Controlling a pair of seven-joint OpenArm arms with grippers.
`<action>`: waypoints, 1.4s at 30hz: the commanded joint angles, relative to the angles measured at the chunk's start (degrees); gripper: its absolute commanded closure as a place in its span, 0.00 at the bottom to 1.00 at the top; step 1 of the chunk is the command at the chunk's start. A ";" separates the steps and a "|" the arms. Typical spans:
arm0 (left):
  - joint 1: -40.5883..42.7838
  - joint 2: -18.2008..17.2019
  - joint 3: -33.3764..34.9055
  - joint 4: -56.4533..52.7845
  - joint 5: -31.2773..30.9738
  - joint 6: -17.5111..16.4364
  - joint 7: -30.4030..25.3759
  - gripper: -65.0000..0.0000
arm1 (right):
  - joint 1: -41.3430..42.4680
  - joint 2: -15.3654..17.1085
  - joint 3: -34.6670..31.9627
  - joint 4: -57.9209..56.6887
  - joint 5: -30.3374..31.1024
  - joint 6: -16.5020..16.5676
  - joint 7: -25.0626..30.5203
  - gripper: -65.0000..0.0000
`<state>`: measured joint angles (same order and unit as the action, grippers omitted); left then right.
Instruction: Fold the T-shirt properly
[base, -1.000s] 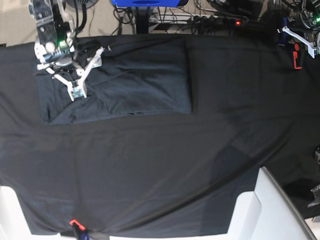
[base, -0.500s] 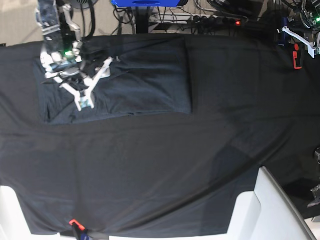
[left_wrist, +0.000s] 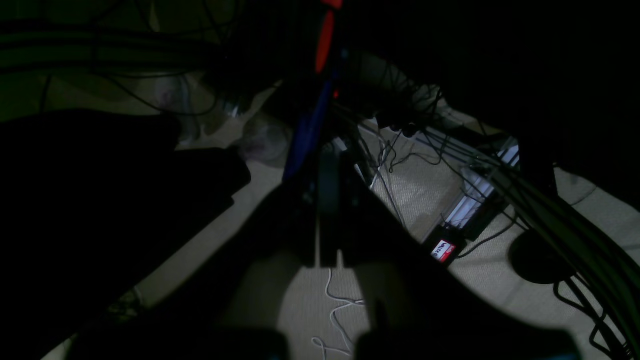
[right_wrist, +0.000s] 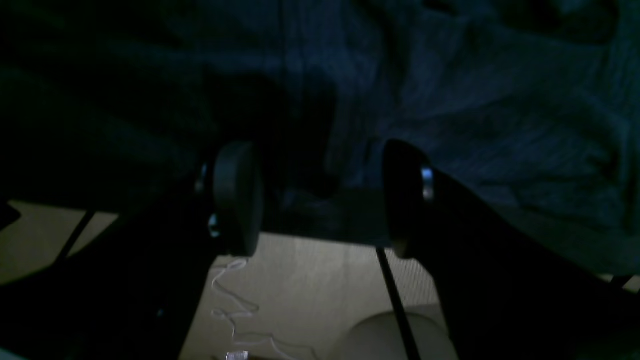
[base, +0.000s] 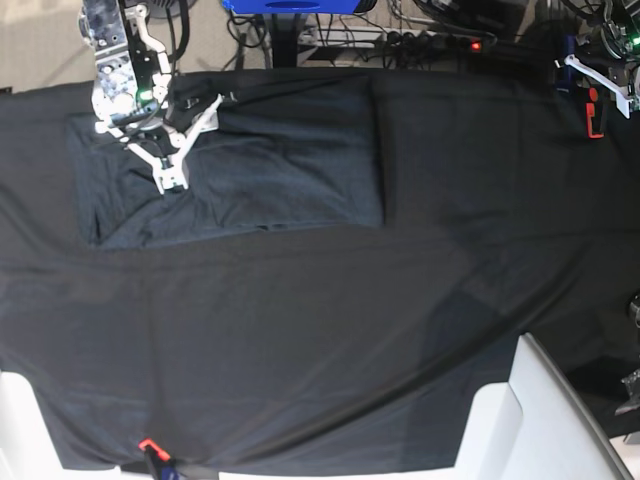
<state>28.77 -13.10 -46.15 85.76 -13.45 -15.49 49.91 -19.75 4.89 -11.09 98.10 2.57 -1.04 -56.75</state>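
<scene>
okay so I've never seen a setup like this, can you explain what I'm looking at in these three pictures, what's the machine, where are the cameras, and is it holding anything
This is a robot with two arms working at a table covered in black cloth. One picture looks down from overhead; the other two come from cameras mounted on each arm's wrist, so they are dark and close.

On the cloth lies a dark grey T-shirt, already folded into a rectangle near the far edge.

The right end effector, the white claw on the overhead view's left, hangs over the shirt with its jaws open and nothing between them. Its wrist camera shows the two fingers apart, with shirt fabric and floor beyond.

The left end effector is parked at the table's far corner, shut and empty. Its camera sees mostly floor and cables.
</scene>
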 joint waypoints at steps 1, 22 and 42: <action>0.28 -0.92 0.39 0.79 0.13 -0.12 -0.55 1.00 | 0.28 0.52 0.32 2.69 -0.33 0.03 0.53 0.45; 0.81 -1.45 1.01 0.79 0.05 -0.12 -0.55 1.00 | 22.69 5.36 43.05 -13.40 16.73 33.43 -15.12 0.36; 0.90 -1.27 1.45 0.79 0.05 -0.12 -0.55 1.00 | 24.36 11.51 41.29 -42.94 34.66 41.04 -12.92 0.05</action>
<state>29.23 -13.41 -44.29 85.76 -13.47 -15.90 49.91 4.67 17.10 30.59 55.48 37.95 40.03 -68.55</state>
